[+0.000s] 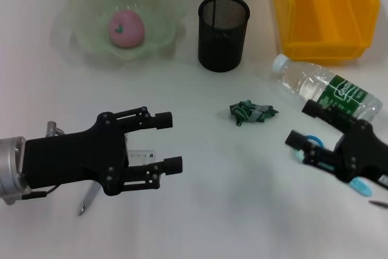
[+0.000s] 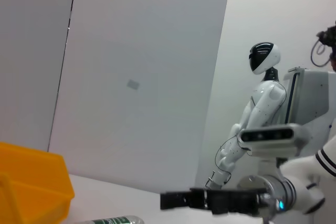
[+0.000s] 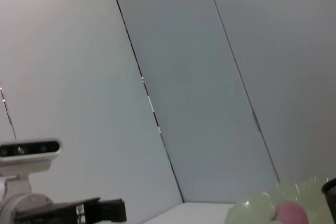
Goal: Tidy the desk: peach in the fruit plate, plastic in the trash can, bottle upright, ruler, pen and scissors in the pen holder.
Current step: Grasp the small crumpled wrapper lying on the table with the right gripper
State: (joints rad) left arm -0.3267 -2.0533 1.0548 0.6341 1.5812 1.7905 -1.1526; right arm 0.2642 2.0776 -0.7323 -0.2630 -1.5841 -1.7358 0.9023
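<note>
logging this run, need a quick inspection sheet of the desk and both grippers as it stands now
surface: white table.
job's things: peach in fruit plate; pen holder upright; bottle lying down; crumpled plastic mid-table; scissors under right gripper; ruler and pen under left gripper; yellow bin at the back.
clutter: nothing seen.
grippers: left gripper open, empty; right gripper open, empty.
cables: thin lead at the left wrist.
surroundings: grey wall panels; white humanoid standing behind.

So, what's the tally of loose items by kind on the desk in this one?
Containers: 3 – fruit plate, pen holder, yellow bin
Fruit: 1 – peach
Bottles: 1 – bottle
Plastic scraps: 1 – wrapper
Stationery: 3 – ruler, pen, scissors
Total: 9
</note>
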